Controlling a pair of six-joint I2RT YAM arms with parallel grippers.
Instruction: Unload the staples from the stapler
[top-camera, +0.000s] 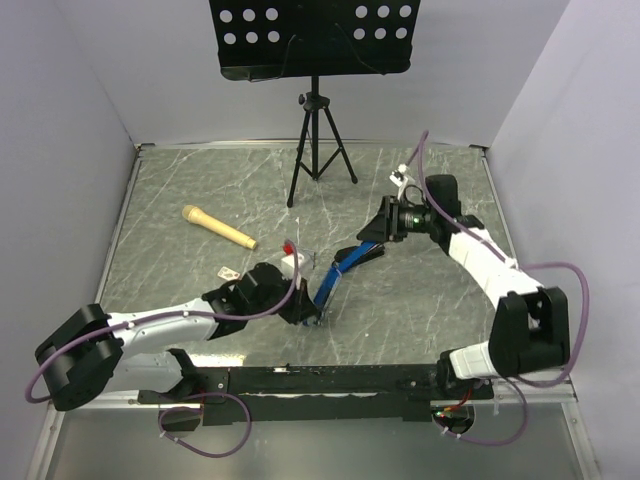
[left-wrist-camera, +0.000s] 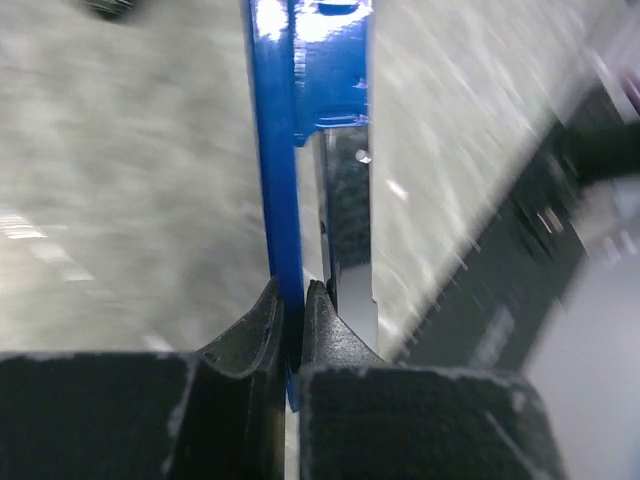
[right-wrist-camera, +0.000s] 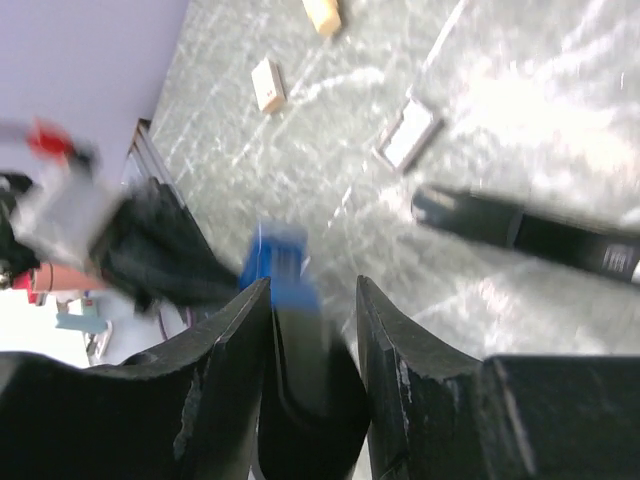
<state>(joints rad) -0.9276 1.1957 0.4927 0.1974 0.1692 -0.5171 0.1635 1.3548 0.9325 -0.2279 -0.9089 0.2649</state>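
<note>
A small grey metallic rectangle lies flat on the marble table, apart from both grippers. Both grippers hold the long thin blue stapler (top-camera: 335, 280) up off the table, spread open. My left gripper (top-camera: 305, 312) is shut on its blue strip (left-wrist-camera: 275, 150), beside a shiny metal rail (left-wrist-camera: 345, 230). My right gripper (top-camera: 372, 240) is closed around its black and blue far end (right-wrist-camera: 283, 265). That end lies against one finger, with a small gap at the other fingertip. Both wrist views are blurred.
A yellow microphone (top-camera: 220, 228) lies at the left of the table. A small beige card (top-camera: 228, 272) lies near the left arm and also shows in the right wrist view (right-wrist-camera: 267, 85). A black tripod (top-camera: 318, 150) with a music stand is at the back, one leg (right-wrist-camera: 520, 230) near the small grey rectangle.
</note>
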